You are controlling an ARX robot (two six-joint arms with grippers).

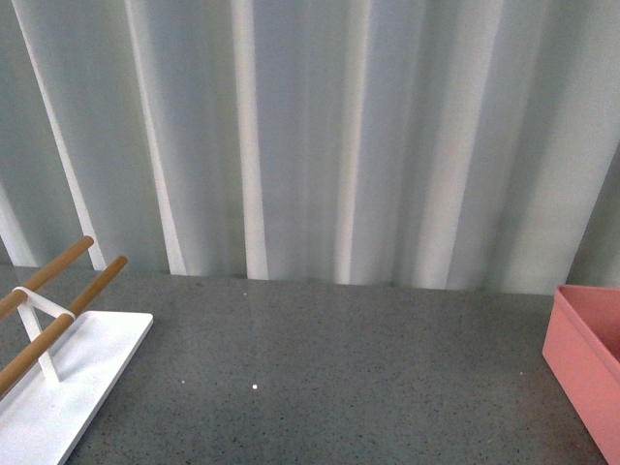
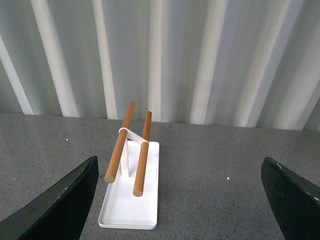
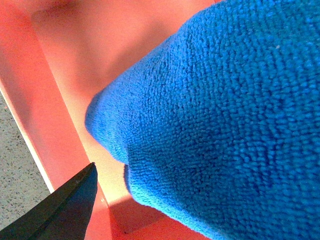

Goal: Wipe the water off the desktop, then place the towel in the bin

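Below your right pincer [image 3: 175,190] the bin [image 3: 55,75] is sitting, the towel [image 3: 225,125] bulging over its floor, close under the pincer. It is standing open, as is the empty left pincer [image 2: 180,165]. The terry may be clinging to a finger [image 3: 60,210], riding back out as you lift.

Curtain [image 1: 339,136]: pale grey-white, with vertical folds alternating brighter white bands and cooler grey-green shade.

Desktop [image 1: 339,368]: dark grey, matte, with fine light speckle throughout and one bright white fleck [image 1: 254,387].

Rack base [image 1: 92,363]: plain white, as is the crosspiece. Two rods [image 1: 60,256]: warm tan wood, no grain discernible.

Bin [image 1: 581,354]: salmon pink, unpatterned. The inner walls read orange-pink in the right wrist view.

Towel [image 3: 225,125]: royal blue, ribbed terry, with rows of tiny loops.

Left gripper [image 2: 177,200]: fingers [image 2: 60,205] matte black, with pale scuffs along the edges. Right gripper finger [image 3: 65,207]: black, grey sheen.
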